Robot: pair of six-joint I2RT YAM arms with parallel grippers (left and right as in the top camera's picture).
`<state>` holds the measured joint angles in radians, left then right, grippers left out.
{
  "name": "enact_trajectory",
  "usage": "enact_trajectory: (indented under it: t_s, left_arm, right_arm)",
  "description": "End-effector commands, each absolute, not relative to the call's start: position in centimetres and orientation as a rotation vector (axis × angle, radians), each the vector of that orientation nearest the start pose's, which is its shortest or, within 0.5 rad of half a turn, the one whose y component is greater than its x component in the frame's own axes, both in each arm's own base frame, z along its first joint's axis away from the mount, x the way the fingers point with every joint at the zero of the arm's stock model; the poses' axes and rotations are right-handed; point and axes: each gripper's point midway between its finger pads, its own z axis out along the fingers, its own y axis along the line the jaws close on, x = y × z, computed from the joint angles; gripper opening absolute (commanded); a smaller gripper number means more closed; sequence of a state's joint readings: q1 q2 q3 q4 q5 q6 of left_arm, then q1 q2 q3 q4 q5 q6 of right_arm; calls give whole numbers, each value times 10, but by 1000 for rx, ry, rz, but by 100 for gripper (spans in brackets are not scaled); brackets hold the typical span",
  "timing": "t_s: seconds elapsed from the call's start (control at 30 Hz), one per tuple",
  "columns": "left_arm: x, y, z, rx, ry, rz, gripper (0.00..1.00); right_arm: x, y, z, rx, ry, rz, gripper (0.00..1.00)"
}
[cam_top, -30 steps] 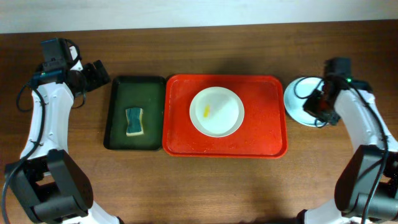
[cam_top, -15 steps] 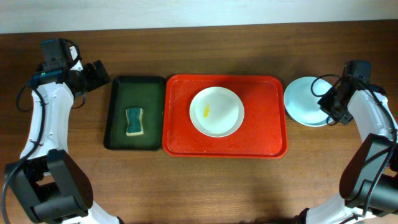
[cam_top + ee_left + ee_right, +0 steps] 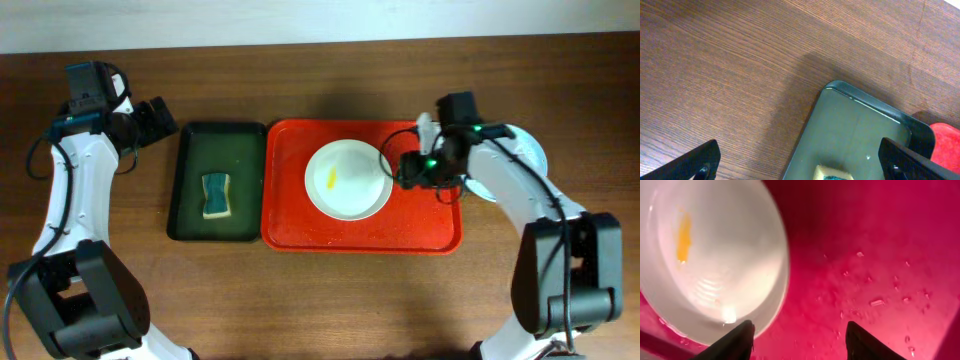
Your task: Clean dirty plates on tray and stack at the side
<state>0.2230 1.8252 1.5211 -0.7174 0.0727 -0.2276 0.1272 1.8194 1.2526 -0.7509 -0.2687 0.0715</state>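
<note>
1. Target: the white plate (image 3: 348, 179) lies flat at the middle of the red tray (image 3: 290, 228). A yellow smear (image 3: 331, 178) sits left of the plate's centre, so cleaning is judged not yet done.
2. Right jaws: released and holding nothing. They hang over the tray surface at the plate's right rim.
3. Governing relation: the plate lies directly to the left of the right jaws. In the right wrist view, the rim curves down toward one of the two fingers (image 3: 742, 340), with wet red tray filling the rest of the gap. Whether that finger touches the rim cannot be told.
4. Axis: the plate is round and has no long axis. Only the local rim segment matters, and here it runs roughly near-to-far.
5. Left jaws: released and empty, over bare bench (image 3: 715, 60) beyond the far left corner of the dark green tray (image 3: 860, 130). That tray carries the sponge (image 3: 215, 194). These jaws are well apart from the plate.
6. Judgement: the right arm is the nearer one. A grasp probably needs the fingers to straddle the low rim.
7. A pale plate (image 3: 478, 192) rests on the bench just right of the red tray, largely covered by the right arm.
</note>
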Motion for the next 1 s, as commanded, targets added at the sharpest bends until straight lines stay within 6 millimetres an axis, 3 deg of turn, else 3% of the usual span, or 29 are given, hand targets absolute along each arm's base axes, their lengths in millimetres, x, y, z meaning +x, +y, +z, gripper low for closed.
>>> enact_trajectory:
  t_s: [0.0,0.07,0.23,0.4,0.63,0.8,0.9,0.97]
  left_arm:
    - [459,93,150,-557,2515,-107,99]
    - [459,93,150,-557,2515,-107,99]
    - [459,93,150,-557,2515,-107,99]
    - [459,93,150,-557,2515,-107,99]
    - [459,93,150,-557,2515,-107,99]
    - [459,93,150,-557,2515,-107,99]
    - [459,93,150,-557,2515,-107,99]
    - [459,93,150,-557,2515,-107,100]
  right_arm:
    - [376,104,46,-244,2881,255,51]
    - [378,117,47,-284,2859,266,37]
    - [383,125,48,-271,2830,270,26]
    - [385,125,48,-271,2822,270,31]
    - [392,116,47,-132,2818,205,30]
    - [388,115,25,-60,2880,206,30]
    - [387,116,17,-35,2898,215,20]
    - [388,119,18,-35,2890,235,20]
